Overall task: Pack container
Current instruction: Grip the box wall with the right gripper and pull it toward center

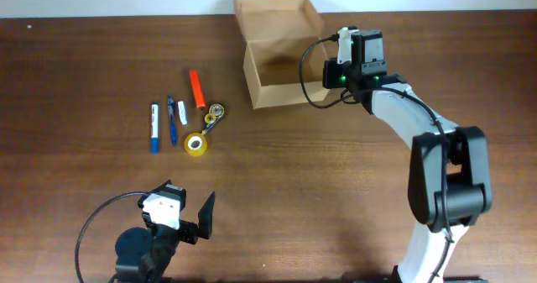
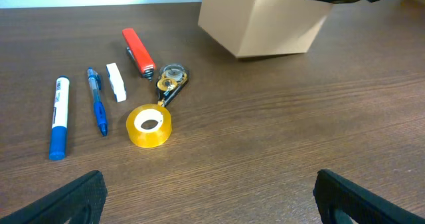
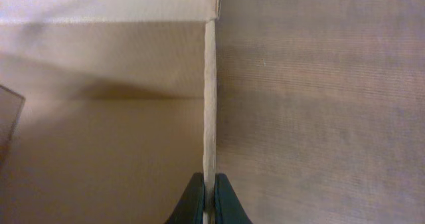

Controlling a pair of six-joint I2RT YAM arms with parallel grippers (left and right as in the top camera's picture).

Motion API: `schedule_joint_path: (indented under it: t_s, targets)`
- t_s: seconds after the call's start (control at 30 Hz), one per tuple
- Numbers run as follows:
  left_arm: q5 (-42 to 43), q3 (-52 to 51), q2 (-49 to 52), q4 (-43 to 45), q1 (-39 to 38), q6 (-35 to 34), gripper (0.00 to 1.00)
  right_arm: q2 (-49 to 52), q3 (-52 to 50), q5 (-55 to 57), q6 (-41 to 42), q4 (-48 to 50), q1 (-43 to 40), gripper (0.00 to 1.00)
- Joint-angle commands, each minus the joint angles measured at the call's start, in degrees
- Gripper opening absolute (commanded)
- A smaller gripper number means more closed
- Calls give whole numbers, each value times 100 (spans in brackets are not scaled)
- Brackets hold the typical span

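The right tool (image 3: pixel 208 201), pinching the right wall of the container (image 1: pixel 274 96) at the far edge of the table (image 1: pixel 319 191), should brace it gently, without buckling the cardboard, so the wide-spread left tool (image 2: pixel 209 201) can load it.

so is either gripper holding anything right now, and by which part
The right gripper is shut on the container, pinching the top edge of one side wall. The left gripper is open and holds nothing.

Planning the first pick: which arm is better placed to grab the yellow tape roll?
Left. The left gripper is open and faces the tape roll directly; the right gripper is shut on the container wall, farther away.
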Motion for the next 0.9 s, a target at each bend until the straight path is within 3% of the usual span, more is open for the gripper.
schedule_joint_path:
  t_s: [0.0,0.27,0.47,0.63,0.87]
  targets:
    - [-39,-9,-50,13,46,-74,99,-638,105,205,409,-444,96,4]
    - [-39,-9,-50,13,46,-74,99,-1502,105,866,1139,-2052,529,4]
    - [-39,-9,-50,13,46,-74,99,-1582,90,1827,1679,-2876,1161,4]
    - [-39,-9,-50,13,46,-74,99,-1582,74,2625,1766,-3141,1499,4]
    - [-39,-9,-50,13,46,-74,99,-1582,-63,2673,1766,-3239,1526,4]
